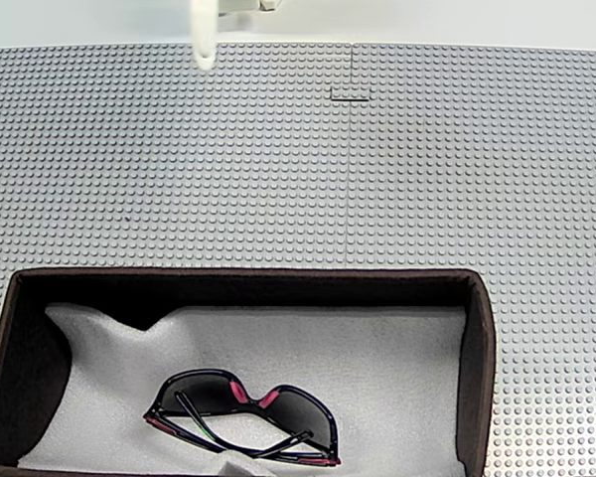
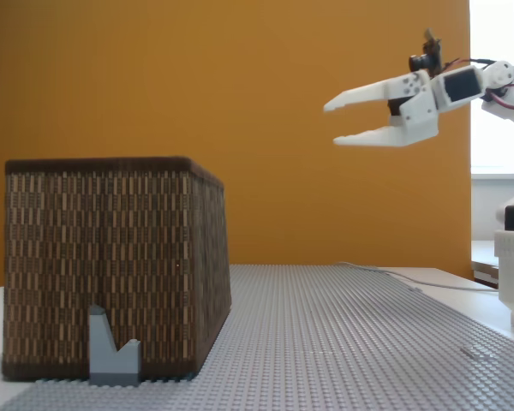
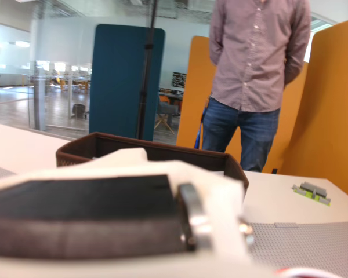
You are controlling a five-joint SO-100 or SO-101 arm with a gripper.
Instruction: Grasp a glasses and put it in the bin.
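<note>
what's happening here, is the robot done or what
The glasses already lie on the white foam lining inside the bin. In the side-on fixed view the robot's hand is raised in the air, open and empty, well off to the right of the bin. A person stands behind the table, not touching anything. So the placing looks done.

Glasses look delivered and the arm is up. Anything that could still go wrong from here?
Little. The glasses lie on loose white foam near the bin's camera-side wall, so a knock might shift them. The open gripper hangs high; a person stands close behind the table.
</note>
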